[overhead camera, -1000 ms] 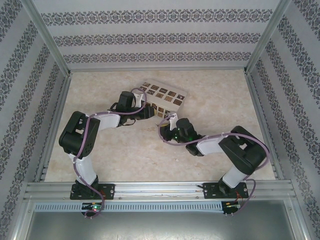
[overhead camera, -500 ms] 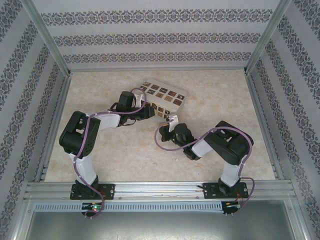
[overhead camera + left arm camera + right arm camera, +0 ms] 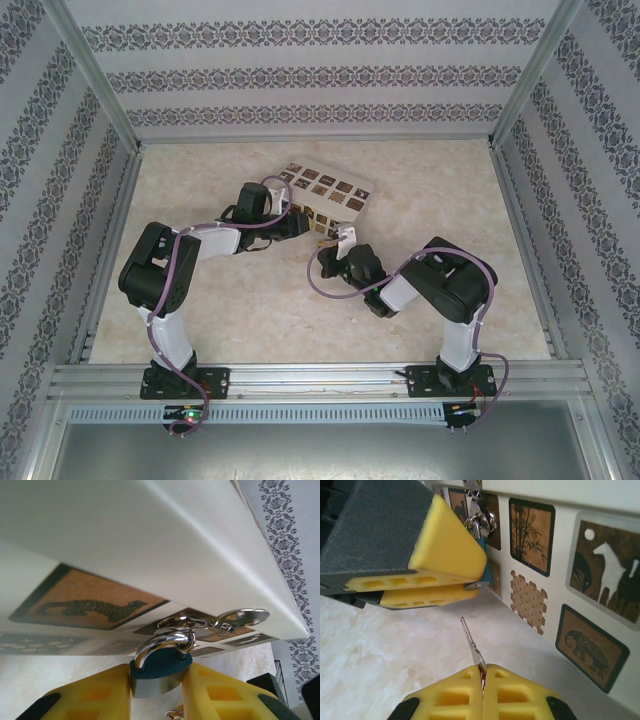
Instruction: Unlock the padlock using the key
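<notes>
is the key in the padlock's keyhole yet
No, the key pinched in the right gripper points up at the padlock, with a visible gap between its tip and the lock's underside.

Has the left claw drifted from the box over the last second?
No. The left claw sits at the same spot against the cream box's near edge in the top view, clamped on the padlock.

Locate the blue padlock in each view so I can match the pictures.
Top external: too small to tell; the left end effector meets the cream box there.
Left wrist: padlock bottom centre, clamped between yellow fingers.
Right wrist: padlock upper centre, behind those fingers.
Shared landmark: the cream box's picture tiles.
</notes>
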You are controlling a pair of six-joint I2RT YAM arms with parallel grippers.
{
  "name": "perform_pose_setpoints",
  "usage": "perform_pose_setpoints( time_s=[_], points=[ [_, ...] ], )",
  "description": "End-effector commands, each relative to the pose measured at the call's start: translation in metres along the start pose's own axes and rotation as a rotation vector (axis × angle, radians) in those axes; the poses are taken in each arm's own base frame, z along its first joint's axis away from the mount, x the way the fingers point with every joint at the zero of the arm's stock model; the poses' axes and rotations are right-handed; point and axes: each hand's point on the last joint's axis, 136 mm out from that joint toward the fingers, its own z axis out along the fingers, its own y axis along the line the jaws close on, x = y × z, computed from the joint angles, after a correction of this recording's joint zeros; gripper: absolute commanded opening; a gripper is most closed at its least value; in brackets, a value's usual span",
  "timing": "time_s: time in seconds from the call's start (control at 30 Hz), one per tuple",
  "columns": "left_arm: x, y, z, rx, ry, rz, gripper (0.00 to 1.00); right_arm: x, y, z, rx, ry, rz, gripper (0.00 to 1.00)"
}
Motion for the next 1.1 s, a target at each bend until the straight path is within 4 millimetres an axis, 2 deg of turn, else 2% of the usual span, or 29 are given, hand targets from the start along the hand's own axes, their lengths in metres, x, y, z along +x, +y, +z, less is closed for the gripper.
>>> perform_pose_setpoints(
  time_s=[0.0, 0.83, 1.07],
  points=[
    [-0.008, -0.015, 0.005, 0.044, -0.020, 0.031, 0.28, -0.016, -0.003, 0.006, 0.012, -0.060, -0.002, 0.00],
    [-0.007, -0.015, 0.005, 0.045, -0.016, 0.032, 0.28, -0.022, -0.007, 0.020, 0.034, -0.072, -0.010, 0.00],
    [-0.008, -0.015, 0.005, 0.044, -0.017, 0.033, 0.28, -0.014, -0.013, 0.020, 0.053, -0.049, -0.004, 0.00]
  ],
)
